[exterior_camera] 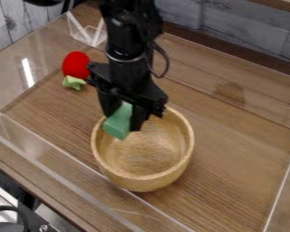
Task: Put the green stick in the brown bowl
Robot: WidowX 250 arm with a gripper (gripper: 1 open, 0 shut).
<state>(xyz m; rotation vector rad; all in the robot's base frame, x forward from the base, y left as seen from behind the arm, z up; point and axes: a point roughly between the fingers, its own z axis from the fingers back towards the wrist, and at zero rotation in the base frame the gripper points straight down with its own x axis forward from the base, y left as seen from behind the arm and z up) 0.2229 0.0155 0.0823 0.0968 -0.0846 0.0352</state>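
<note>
Over the upper left part of the brown bowl [144, 161], the dark gripper [120, 125] is pinching the green stick [119, 121], which hangs tilted, its lower end above the bowl's inside, though whether it touches the wood I can't quite tell from where I stand. Beyond them, the red strawberry-like toy [75, 64] lies on the wooden table [232, 109].

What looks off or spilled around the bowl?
Nothing stands out: the brown bowl sits upright with no visible spill, and the green stick is in the gripper over it.
</note>
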